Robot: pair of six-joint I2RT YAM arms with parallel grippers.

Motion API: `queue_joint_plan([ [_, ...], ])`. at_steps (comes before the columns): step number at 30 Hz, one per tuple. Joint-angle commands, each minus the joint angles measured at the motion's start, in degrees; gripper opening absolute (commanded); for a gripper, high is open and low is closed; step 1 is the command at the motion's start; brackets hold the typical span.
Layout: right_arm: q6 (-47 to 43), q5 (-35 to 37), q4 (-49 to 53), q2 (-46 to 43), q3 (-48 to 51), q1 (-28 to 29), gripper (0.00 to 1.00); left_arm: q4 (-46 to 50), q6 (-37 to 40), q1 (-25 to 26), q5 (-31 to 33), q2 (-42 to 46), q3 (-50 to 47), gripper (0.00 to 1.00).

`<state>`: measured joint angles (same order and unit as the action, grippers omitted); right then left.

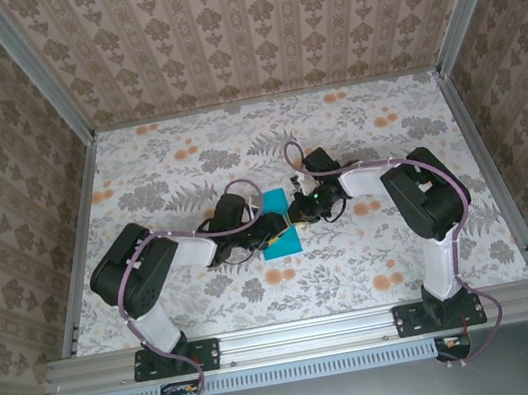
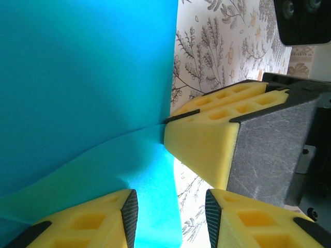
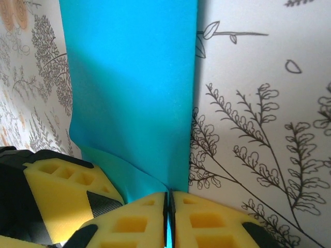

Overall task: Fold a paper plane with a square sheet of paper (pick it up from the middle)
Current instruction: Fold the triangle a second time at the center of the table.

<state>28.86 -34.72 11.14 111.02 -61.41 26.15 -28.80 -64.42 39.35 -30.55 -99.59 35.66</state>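
The teal-blue sheet of paper [image 1: 282, 244] lies folded at the middle of the floral table, with both grippers meeting over it. My right gripper [image 3: 169, 202] is shut on the paper's [image 3: 134, 77] right edge, and a thin teal strip shows between its yellow pads. That pinch lifts a shallow ridge in the paper [image 2: 83, 77]. My left gripper [image 2: 170, 209] is open, its fingers straddling the paper's right edge with bare tablecloth showing in the gap. In the top view the left gripper [image 1: 269, 229] sits almost against the right gripper [image 1: 297, 214].
The floral tablecloth [image 1: 356, 141] spreads wide on all sides of the paper. Aluminium rails [image 1: 307, 330] border the near edge and the sides, with wallpapered walls behind. The right gripper's yellow finger [image 2: 204, 139] sits close in front of my left jaws.
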Motion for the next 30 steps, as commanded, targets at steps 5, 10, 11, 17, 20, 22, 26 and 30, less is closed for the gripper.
queue_joint_plan([
  [5, 3.44, 3.79, 2.87, -7.15, 1.26, -0.61, 0.29, 5.83, -1.44, 1.31, 4.85, 0.68, -2.41, 0.42],
  [10, 4.06, 5.11, 3.46, -12.89, 5.40, -1.19, 0.32, 6.51, -1.67, 1.57, 6.61, 1.66, -3.02, 0.40],
  [11, 4.31, 4.48, 3.54, -13.76, 6.20, -1.19, 0.30, 6.66, -1.71, 1.58, 7.02, 1.81, -3.05, 0.39],
  [17, 5.60, 2.70, 3.62, -18.15, 11.25, 1.96, 0.14, 6.52, -2.52, 2.13, 8.87, 1.44, -3.23, 0.35],
  [20, 6.49, 3.25, 3.45, -19.07, 12.11, 4.56, 0.08, 6.30, -3.29, 2.31, 9.74, 1.15, -3.55, 0.31],
  [22, 6.75, 4.06, 3.65, -18.45, 11.85, 5.99, 0.06, 6.03, -3.75, 2.39, 10.27, 1.07, -3.80, 0.29],
  [26, 7.47, 5.04, 2.76, -16.18, 10.94, 8.16, 0.04, 6.10, -4.34, 2.39, 11.01, 1.18, -4.15, 0.27],
  [30, 7.45, 5.60, 2.81, -14.07, 9.30, 9.58, 0.04, 6.30, -4.32, 2.47, 10.97, 1.29, -4.31, 0.25],
])
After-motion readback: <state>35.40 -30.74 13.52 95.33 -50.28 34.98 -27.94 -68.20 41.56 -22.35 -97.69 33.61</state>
